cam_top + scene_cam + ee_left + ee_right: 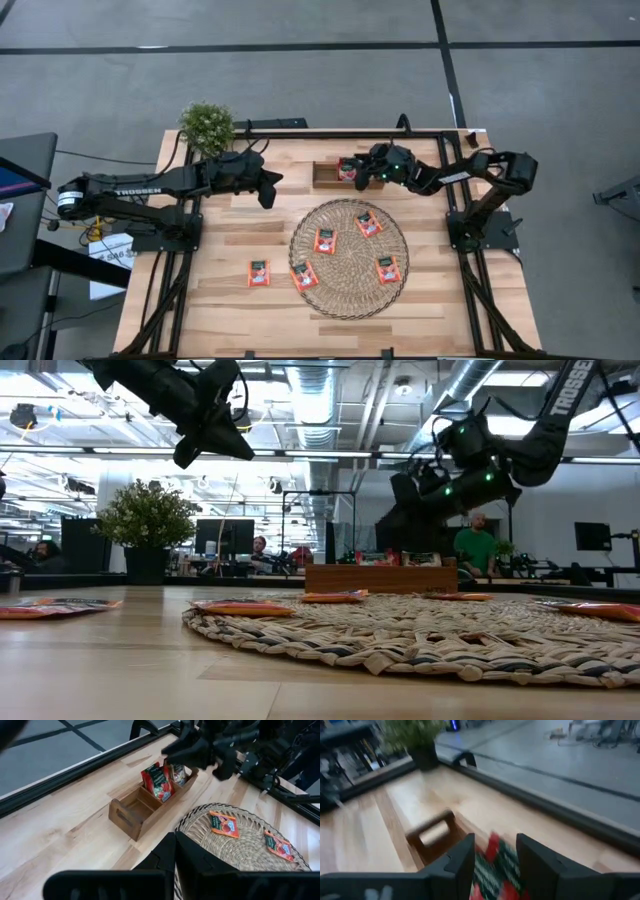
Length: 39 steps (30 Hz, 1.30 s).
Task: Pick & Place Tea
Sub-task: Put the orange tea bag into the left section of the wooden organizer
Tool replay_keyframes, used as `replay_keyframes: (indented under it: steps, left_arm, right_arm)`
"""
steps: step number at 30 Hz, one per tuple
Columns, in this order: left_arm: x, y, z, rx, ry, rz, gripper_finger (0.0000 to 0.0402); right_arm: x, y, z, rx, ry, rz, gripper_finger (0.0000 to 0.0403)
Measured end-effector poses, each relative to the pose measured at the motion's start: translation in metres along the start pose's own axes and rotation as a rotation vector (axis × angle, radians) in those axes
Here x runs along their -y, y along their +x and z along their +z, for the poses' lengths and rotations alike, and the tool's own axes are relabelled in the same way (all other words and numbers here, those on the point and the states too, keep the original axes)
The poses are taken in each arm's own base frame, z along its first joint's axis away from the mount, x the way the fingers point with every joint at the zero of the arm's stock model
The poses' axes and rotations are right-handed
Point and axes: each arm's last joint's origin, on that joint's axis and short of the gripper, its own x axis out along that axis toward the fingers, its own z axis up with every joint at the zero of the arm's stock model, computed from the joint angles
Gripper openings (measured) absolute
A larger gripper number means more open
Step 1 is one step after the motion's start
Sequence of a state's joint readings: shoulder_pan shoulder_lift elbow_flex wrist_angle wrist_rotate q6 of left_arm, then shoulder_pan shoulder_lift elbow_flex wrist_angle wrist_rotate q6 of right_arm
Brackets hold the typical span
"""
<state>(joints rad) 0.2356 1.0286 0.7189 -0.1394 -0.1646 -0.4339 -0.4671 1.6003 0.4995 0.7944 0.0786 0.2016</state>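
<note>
- We see a pale wooden table point(220, 300) on a grey floor, with an open office behind it where people sit at desks.
- A small potted plant point(206, 124) stands at the table's far left corner.
- A round woven mat point(349, 297) lies in the middle of the table, and a small wooden tray point(326, 175) sits just beyond it.
- The right gripper point(352, 170) hangs over the right end of the tray, above the tea sachets standing there.
- In the right wrist view its fingers point(462, 860) stand apart with a gap between them, and a red-and-green sachet point(492, 862) shows through that gap; we cannot tell whether the fingers touch it.
- In the left wrist view two or three sachets point(159, 782) lean upright in the tray's far compartment; the nearer compartment shows only bare wood.
- Four sachets point(326, 240) lie flat on the mat, one of them at its left edge.
- One more sachet point(259, 272) lies on the bare table just left of the mat.
- The left gripper point(270, 188) hovers above the table left of the tray, fingers pressed together and holding nothing.
</note>
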Motion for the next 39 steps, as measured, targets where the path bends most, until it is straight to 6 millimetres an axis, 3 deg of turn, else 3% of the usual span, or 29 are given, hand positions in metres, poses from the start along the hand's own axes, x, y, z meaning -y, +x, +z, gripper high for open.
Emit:
replay_keyframes:
  steps: [4,9,17,20,26,33,39]
  left_arm:
    - [0.001,0.0,-0.001,-0.016,0.007,-0.033,0.0]
    - [0.0,0.0,-0.005,-0.079,0.006,-0.058,0.0]
    - [0.006,-0.002,-0.012,-0.137,-0.005,-0.094,0.0]
    - [0.011,-0.003,-0.014,-0.145,-0.002,-0.112,0.0]
    - [0.022,-0.004,-0.02,-0.174,-0.034,-0.154,0.0]
    - [0.044,0.005,-0.032,-0.199,-0.073,-0.228,0.0]
    - [0.063,0.017,-0.049,-0.261,-0.121,-0.267,0.0]
  right_arm:
    - [-0.004,-0.015,0.024,0.099,0.007,0.022,0.013]
    - [-0.009,-0.05,0.057,0.17,-0.04,0.043,0.0113]
    - [-0.01,-0.117,0.077,0.125,-0.078,0.127,0.007]
    - [-0.008,-0.139,0.074,0.149,-0.079,0.157,0.0045]
    - [-0.004,-0.17,0.049,0.198,-0.018,0.295,0.0004]
    - [0.0,-0.191,0.02,0.243,0.114,0.445,0.0018]
    - [0.001,-0.206,0.012,0.33,0.149,0.535,0.0033]
